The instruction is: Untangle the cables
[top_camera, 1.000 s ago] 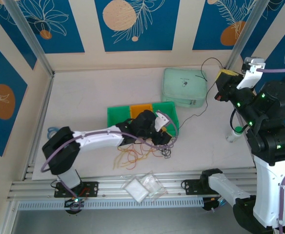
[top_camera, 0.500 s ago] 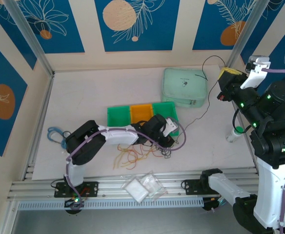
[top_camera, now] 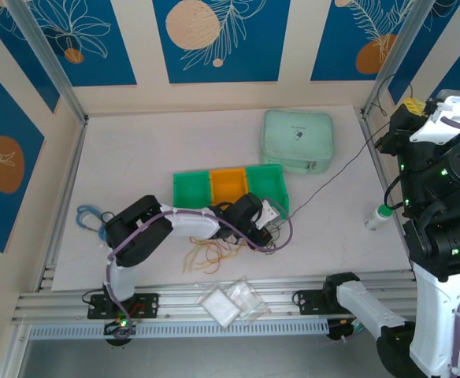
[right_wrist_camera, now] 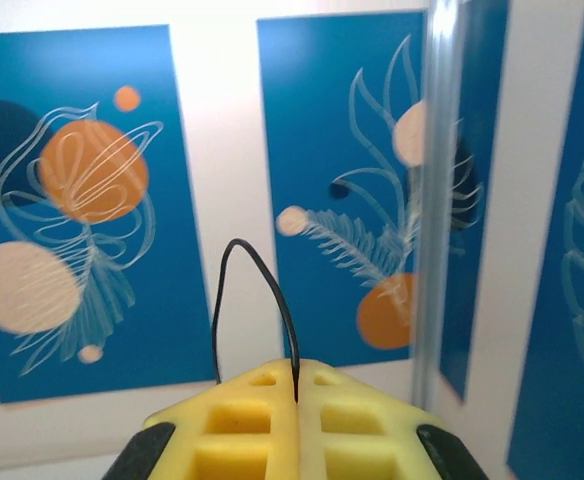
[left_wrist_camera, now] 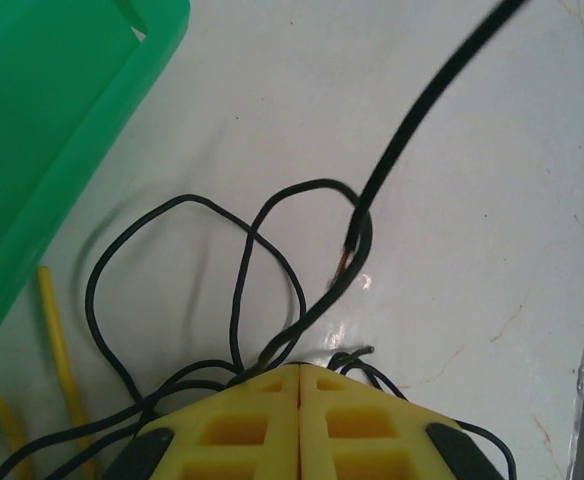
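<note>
I am in the middle of pulling one long black cable (top_camera: 332,175) out of the heap of cables (top_camera: 218,252). My left claw (left_wrist_camera: 299,372) is down on the table (top_camera: 135,157), just beside the green bin (top_camera: 266,179). Its two yellow pads are pressed together on a bunch of thin black strands. My right claw (right_wrist_camera: 295,385) is high up at the right side, squeezed together on the far end of the black cable, and a small loop pokes out past the pads. That cable runs in a nearly straight line from the heap up to my right claw. The heap lies on the table by my left claw, a messy knot of black, orange and yellow loops. Next, I think I should hold the heap down and pull gently, so the black one slips free alone.
</note>
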Robot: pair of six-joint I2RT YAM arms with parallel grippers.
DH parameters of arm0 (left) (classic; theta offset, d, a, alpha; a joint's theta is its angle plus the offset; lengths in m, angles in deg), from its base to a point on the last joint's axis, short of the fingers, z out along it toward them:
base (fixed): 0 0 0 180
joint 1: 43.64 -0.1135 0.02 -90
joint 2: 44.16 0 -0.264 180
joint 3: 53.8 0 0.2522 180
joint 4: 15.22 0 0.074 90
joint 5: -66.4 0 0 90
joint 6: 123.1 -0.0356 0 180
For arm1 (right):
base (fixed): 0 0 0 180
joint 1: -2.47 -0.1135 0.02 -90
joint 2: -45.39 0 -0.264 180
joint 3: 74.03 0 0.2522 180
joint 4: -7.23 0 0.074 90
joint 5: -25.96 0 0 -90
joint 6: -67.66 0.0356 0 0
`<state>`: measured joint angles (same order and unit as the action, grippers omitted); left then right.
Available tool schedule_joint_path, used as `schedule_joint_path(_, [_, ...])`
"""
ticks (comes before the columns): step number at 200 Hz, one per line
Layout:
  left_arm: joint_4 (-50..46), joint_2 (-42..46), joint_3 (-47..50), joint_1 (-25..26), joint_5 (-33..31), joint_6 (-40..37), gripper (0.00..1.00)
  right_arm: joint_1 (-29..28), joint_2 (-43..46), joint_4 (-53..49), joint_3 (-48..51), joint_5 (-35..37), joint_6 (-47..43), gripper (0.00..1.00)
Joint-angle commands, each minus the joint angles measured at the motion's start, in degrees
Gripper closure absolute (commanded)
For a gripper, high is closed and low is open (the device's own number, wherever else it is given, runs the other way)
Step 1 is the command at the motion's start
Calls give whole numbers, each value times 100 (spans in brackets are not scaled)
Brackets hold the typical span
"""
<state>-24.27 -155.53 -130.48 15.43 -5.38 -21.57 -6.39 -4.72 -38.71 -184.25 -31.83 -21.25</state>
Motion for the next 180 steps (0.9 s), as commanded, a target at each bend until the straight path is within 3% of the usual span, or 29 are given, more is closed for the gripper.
schedule_joint_path(1, [-126, 147, 69, 35, -55, -20, 93, 21, 148, 1009, 110, 781, -625, 100])
schedule_joint_path(50, [-127, 146, 59, 32, -49, -10, 93, 17, 81, 1640, 203, 1155, -1303, 100])
schedule_joint_path(75, [-107, 265, 86, 34, -46, 47, 91, 15, 52, 1396, 280, 838, -1125, 100])
schedule_joint_path(93, [-178, 430, 44, 31, -14, 93, 67, 1, -15, 1010, 238, 592, -845, 100])
schedule_joint_path(104, [-243, 573, 2, 29, -5, 113, 58, 7, -38, 787, 206, 419, -667, 100])
schedule_joint_path(144, [-523, 1376, -178, 29, -249, 68, 42, -51, -228, -304, -154, -303, -113, 100])
schedule_joint_path(180, [-1115, 2124, -385, -162, -761, 188, 38, -123, -577, -1288, -516, -1151, 323, 100])
